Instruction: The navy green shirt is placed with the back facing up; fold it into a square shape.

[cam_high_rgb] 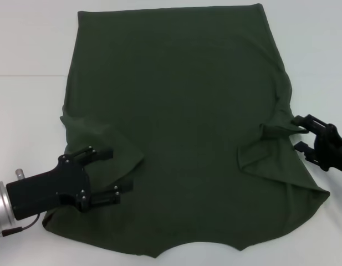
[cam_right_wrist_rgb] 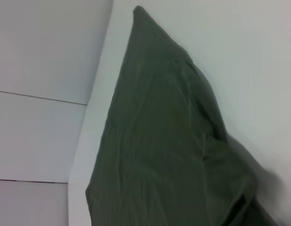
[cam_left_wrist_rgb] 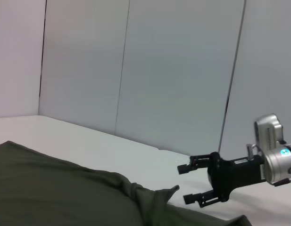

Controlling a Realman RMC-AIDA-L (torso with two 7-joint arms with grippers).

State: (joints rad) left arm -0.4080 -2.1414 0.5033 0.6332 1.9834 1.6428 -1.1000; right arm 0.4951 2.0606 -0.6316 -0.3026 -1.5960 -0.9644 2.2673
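You see the navy green shirt lying flat, long axis running away from the robot, hem far, between the spread-fingered left gripper and right gripper, each at a folded-in sleeve.

Setting: a robot test lab or data-collection cell, not a home or shop. Evidence follows.

Worktop: plain white, matte, wide, with one faint seam line running across it in the head view. It carries only a single test garment, the navy green shirt, laid out flat.

Walls: bare pale grey panels with thin vertical joints, like a partition enclosure set close behind the worktop. No decoration visible on them.

Equipment: black two-fingered left hand on a silver metal wrist; the right hand carries a small lit teal indicator on its silver housing.
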